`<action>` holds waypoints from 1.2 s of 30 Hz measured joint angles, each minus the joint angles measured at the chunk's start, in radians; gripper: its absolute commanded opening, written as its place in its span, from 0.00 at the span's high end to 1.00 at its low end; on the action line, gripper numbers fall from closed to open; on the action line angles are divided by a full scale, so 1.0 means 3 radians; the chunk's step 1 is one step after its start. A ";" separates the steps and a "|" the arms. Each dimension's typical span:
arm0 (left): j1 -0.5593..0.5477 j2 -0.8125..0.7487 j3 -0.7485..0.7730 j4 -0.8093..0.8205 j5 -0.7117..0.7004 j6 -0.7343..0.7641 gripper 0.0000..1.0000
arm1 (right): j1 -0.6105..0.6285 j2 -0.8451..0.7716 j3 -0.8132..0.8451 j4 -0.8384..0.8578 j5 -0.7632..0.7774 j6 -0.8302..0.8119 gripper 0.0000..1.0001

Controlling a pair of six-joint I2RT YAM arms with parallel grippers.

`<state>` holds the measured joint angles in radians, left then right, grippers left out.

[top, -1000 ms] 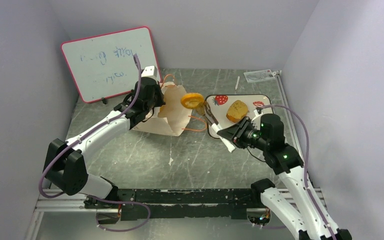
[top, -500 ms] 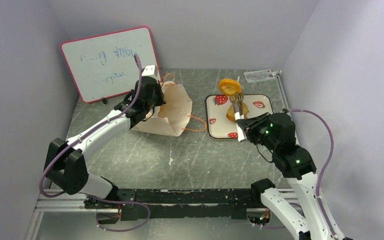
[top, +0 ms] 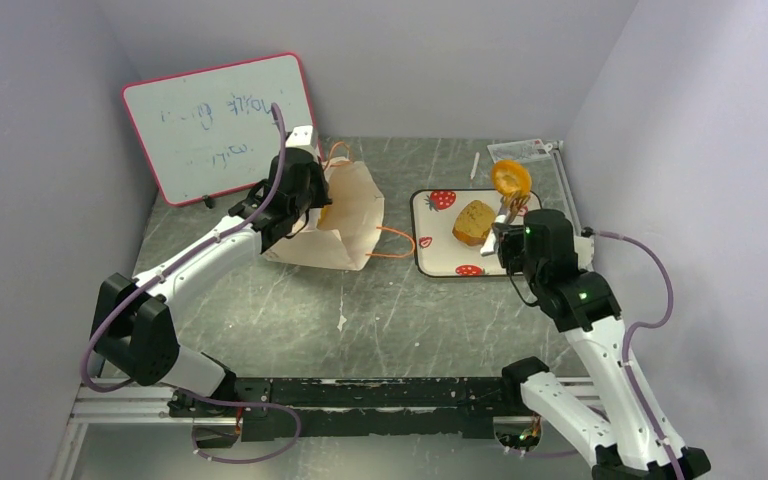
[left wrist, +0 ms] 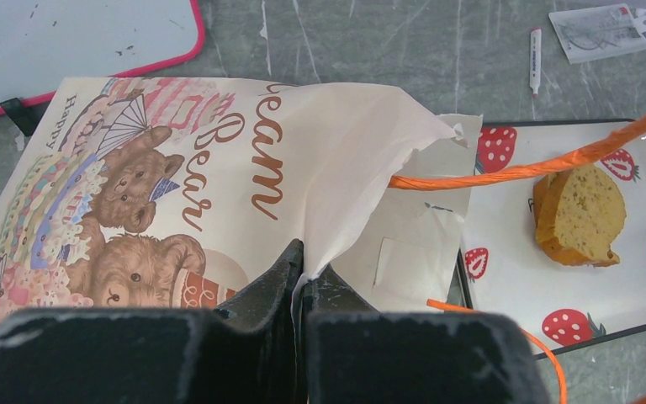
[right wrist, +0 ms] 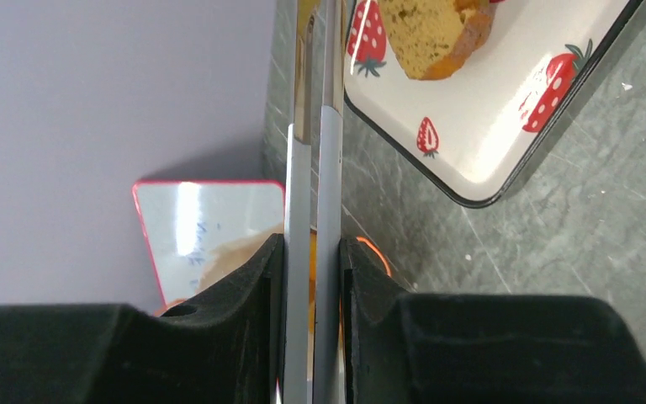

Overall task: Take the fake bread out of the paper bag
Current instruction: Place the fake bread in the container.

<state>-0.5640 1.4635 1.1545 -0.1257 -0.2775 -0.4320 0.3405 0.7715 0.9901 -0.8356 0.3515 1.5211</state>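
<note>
The pale tan paper bag (top: 345, 225) lies on its side at the back left, its bear print (left wrist: 126, 202) up and an orange cord handle (left wrist: 538, 164) across its mouth. My left gripper (left wrist: 303, 268) is shut on the bag's top edge and is also in the top view (top: 310, 215). My right gripper (right wrist: 312, 252) is shut on grey tongs (right wrist: 315, 168). The tongs (top: 505, 208) pinch an orange ring bagel (top: 510, 178) in the air above the far right corner of the strawberry tray (top: 438, 252). A brown speckled loaf chunk (top: 473, 221) lies on the tray. What is inside the bag is hidden.
A pink-framed whiteboard (top: 220, 125) leans at the back left. A white marker (top: 475, 165) and a clear plastic packet (top: 520, 150) lie near the back wall. Walls close in on three sides, and the right wall stands just past the tray.
My right arm has swung the tongs and bagel from the bag's mouth rightward over the tray to its far right corner. The left gripper has kept hold of the bag.
</note>
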 measured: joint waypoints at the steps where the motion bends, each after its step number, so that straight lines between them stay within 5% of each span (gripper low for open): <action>1: 0.0000 0.0000 0.0000 0.0000 0.0008 0.0000 0.93 | 0.0000 0.0019 0.0013 0.0008 0.0051 0.0069 1.00; 7: 0.0000 0.0000 0.0000 0.0005 0.0079 -0.0003 0.93 | -0.0113 0.0181 0.0037 0.0006 0.0201 0.0373 1.00; 16: 0.0025 -0.0003 -0.0001 0.0008 0.0159 0.0005 0.93 | -0.0907 0.0547 -0.0158 0.0228 -0.0261 0.0680 1.00; 30: 0.0084 -0.0079 -0.0086 0.0032 0.0264 0.0008 0.93 | -0.1036 0.0633 -0.0510 0.0627 -0.0792 0.1105 1.00; 36: 0.0085 -0.0085 -0.0088 0.0032 0.0273 0.0008 0.93 | -0.1119 0.0607 -0.0642 0.0732 -0.0880 0.1227 0.86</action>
<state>-0.5385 1.4380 1.1282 -0.1162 -0.1955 -0.4297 0.0048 0.9535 0.7975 -0.6159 0.0875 1.8893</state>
